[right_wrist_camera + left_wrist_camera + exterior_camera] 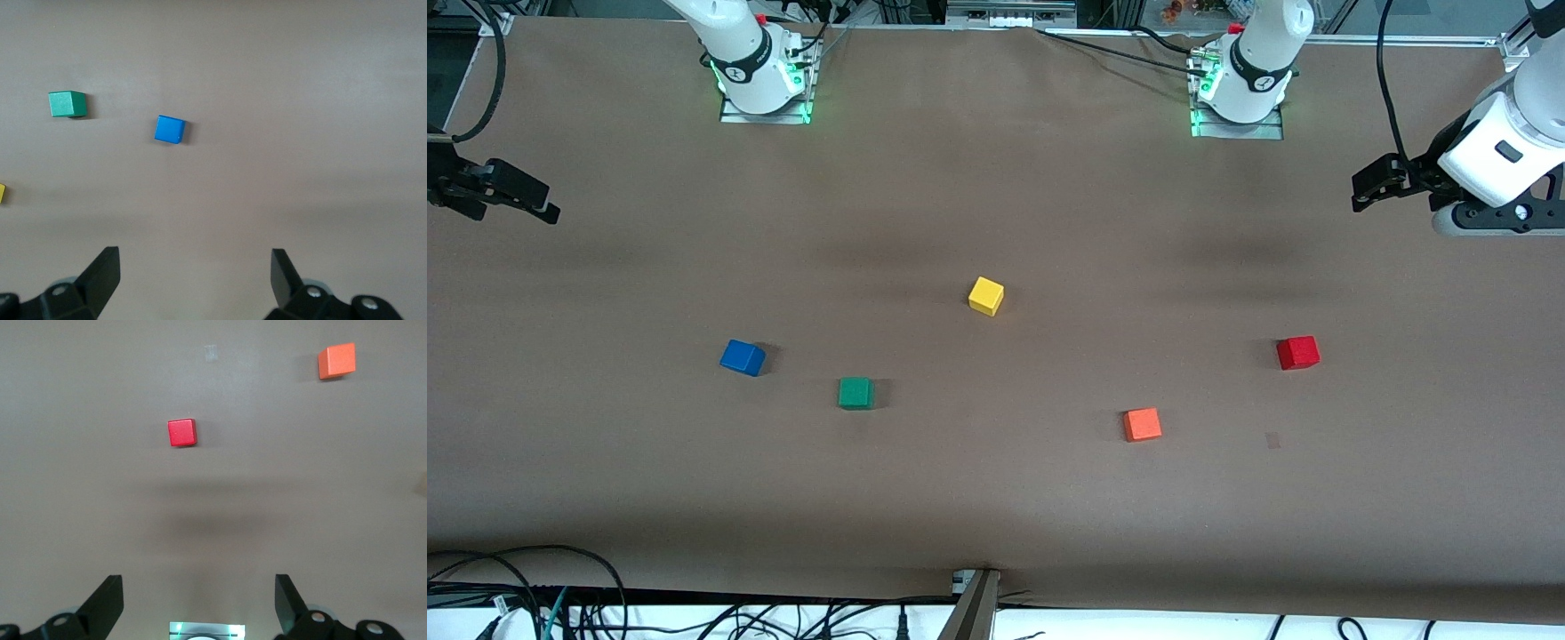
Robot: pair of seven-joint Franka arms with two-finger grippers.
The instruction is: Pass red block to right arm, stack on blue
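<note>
The red block (1297, 353) sits on the brown table toward the left arm's end; it also shows in the left wrist view (182, 433). The blue cube (743, 357) sits toward the right arm's end and shows in the right wrist view (170, 129). My left gripper (1360, 188) hangs open and empty above the table's left-arm end, apart from the red block; its fingers stand wide in its wrist view (198, 581). My right gripper (543, 203) (193, 255) hangs open and empty above the right-arm end, apart from the blue cube.
A yellow cube (986, 295) lies mid-table. A green cube (855, 393) lies beside the blue one, nearer the front camera. An orange cube (1143, 424) lies nearer the camera than the red block. Cables run along the table's front edge (978, 591).
</note>
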